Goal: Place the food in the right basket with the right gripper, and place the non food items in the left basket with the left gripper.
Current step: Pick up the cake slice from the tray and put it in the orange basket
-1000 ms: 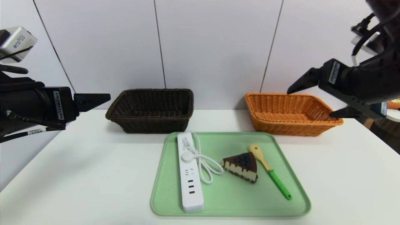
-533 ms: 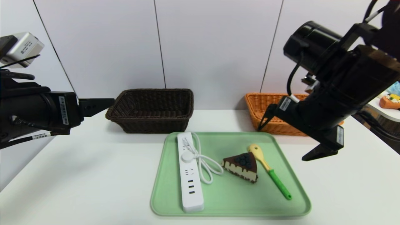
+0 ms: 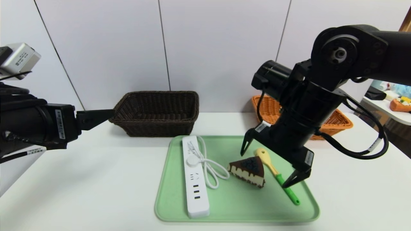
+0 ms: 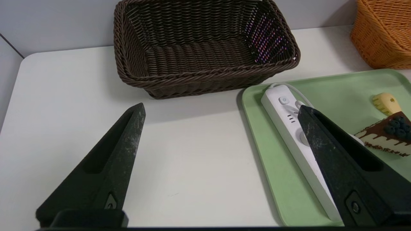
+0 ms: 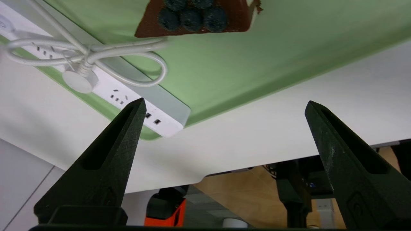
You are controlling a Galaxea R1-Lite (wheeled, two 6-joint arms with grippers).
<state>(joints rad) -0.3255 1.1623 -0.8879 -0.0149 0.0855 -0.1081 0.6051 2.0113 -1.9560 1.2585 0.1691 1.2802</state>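
The cake slice (image 3: 248, 171) lies mid-tray between the white power strip (image 3: 194, 179) with its coiled cord and the yellow pasta spoon (image 3: 276, 175) with a green handle. My right gripper (image 3: 264, 168) hangs open just above the cake and spoon. In the right wrist view the cake (image 5: 196, 17) sits beyond the open right gripper (image 5: 225, 102). The orange right basket (image 3: 269, 109) is partly hidden behind the right arm. My left gripper (image 3: 109, 113) is open, held left of the dark brown left basket (image 3: 155, 112), which holds nothing (image 4: 202, 48).
All three items rest on a green tray (image 3: 237, 205) on the white table, in front of the two baskets. A wall stands close behind the baskets. A side table with objects (image 3: 399, 104) shows at the far right.
My right arm swung down and to the left, from over the orange basket to above the cake on the tray, staying open. The left gripper barely shifted.
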